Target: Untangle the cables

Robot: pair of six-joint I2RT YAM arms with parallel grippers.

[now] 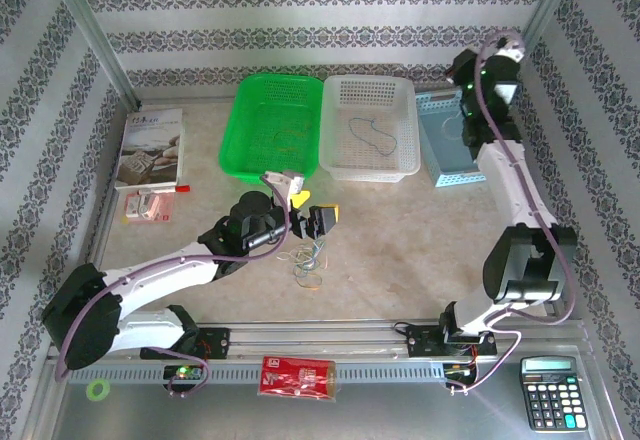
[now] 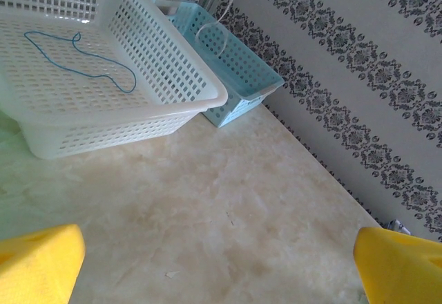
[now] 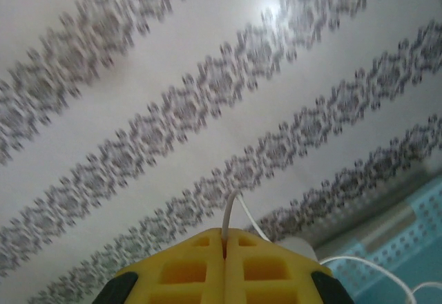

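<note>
A small tangle of pale and yellowish cables lies on the table in front of the baskets. My left gripper hovers just above and behind it, open; in the left wrist view its yellow fingertips stand wide apart with bare table between them. A dark blue cable lies in the white basket. My right gripper is raised over the light blue basket, shut on a white cable that trails down into that basket.
A green basket stands left of the white one. A book and a small pink box lie at the left. A red packet, a calculator and a green ring sit on the near rail.
</note>
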